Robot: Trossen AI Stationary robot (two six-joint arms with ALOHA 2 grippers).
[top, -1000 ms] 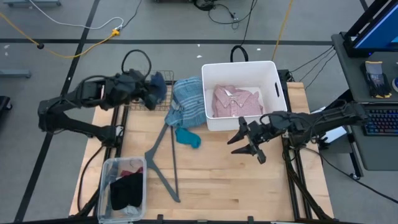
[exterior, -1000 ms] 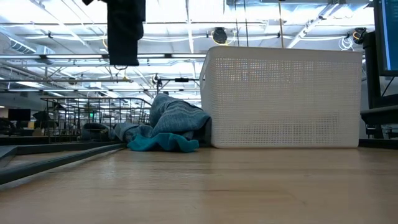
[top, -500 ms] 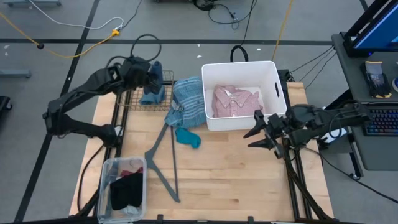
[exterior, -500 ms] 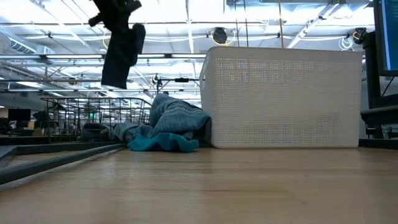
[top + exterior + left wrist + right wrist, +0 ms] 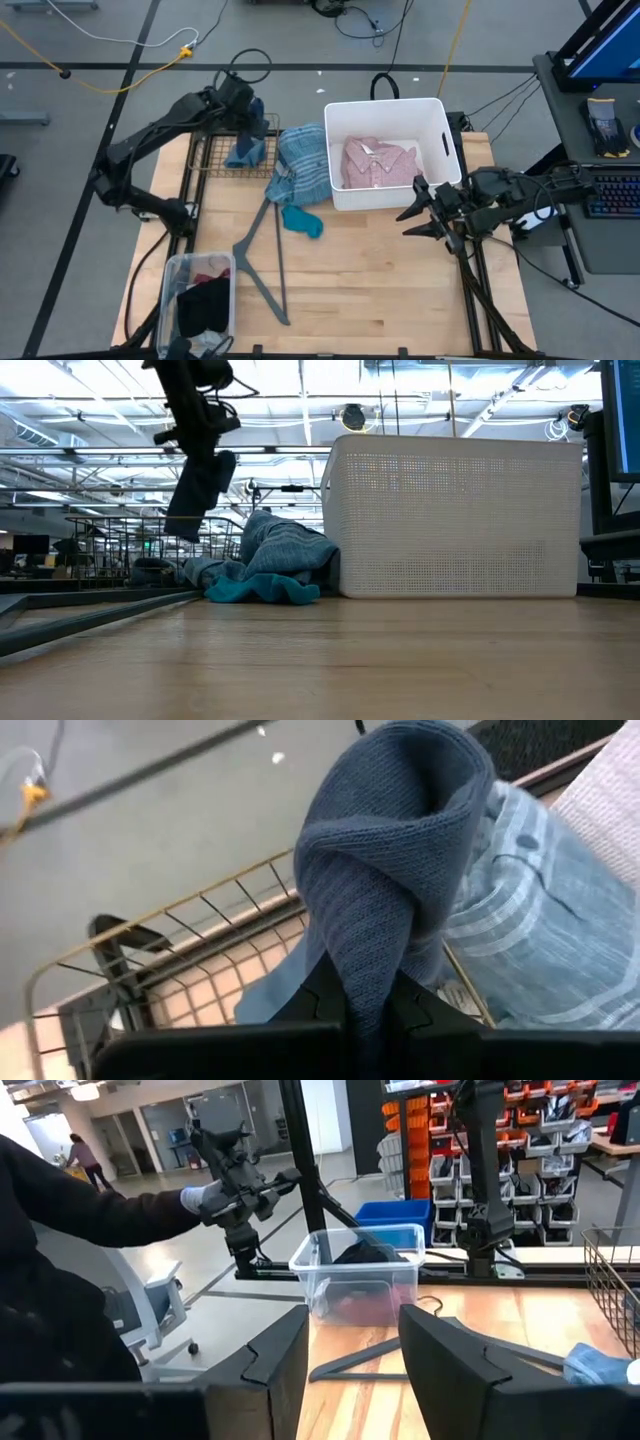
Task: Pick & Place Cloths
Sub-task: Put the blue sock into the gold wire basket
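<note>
My left gripper (image 5: 243,112) is at the table's far left, over a wire rack (image 5: 215,160), and is shut on a blue knitted cloth (image 5: 245,150). The cloth hangs from it in the low view (image 5: 200,490). A blue-plaid shirt (image 5: 300,165) and a teal piece (image 5: 303,221) lie beside the white tub (image 5: 440,115). A pink shirt (image 5: 380,165) lies inside the tub. My right gripper (image 5: 412,212) stands open by the tub's near right corner, holding nothing. My left gripper pinches a bunched fold of the knitted cloth (image 5: 372,982) between its two fingers, slanting down from above. The cloth hangs below the fingers with its lower end (image 5: 185,528) over the wire rack. I cannot tell whether that end touches the rack.
A grey V-shaped hanger bar (image 5: 262,262) lies on the wood near the middle. A clear bin (image 5: 200,300) with dark cloths stands at the near left corner. Beyond the table's near edge a person's sleeve (image 5: 70,1205) reaches to a black device (image 5: 235,1175).
My left gripper has swung toward the table's far edge and sunk, carrying the blue cloth, which now hangs lower over the wire rack. My right gripper has drawn back toward the table's right edge, away from the teal piece.
</note>
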